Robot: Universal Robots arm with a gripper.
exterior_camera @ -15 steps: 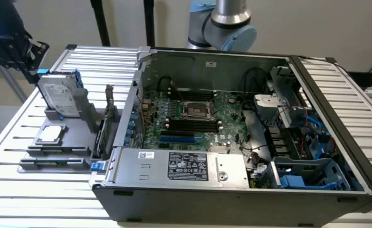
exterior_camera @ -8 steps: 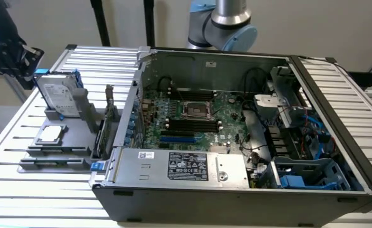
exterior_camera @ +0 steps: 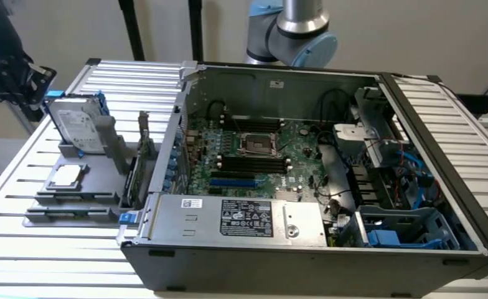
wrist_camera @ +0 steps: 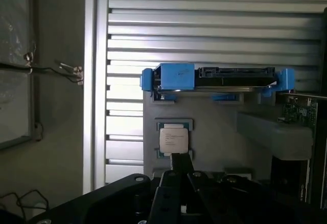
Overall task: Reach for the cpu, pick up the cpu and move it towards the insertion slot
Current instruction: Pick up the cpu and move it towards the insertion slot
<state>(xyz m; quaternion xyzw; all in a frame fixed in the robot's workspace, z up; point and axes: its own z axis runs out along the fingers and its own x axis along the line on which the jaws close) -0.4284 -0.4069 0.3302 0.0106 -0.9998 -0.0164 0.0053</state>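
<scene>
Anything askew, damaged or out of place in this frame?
Nothing stands out. The cpu lies flat and square in its recess on the grey holder. The hard drive stands upright in its blue rails. The insertion slot on the board shows no visible damage.

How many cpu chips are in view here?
1. The cpu lies flat on the grey holder outside the computer case, at the exterior view's left, next to the upright hard drive. Others could be hidden inside the case.

Print on the power supply label (exterior_camera: 246, 218) and cpu (wrist_camera: 173, 139) is illegible.
</scene>
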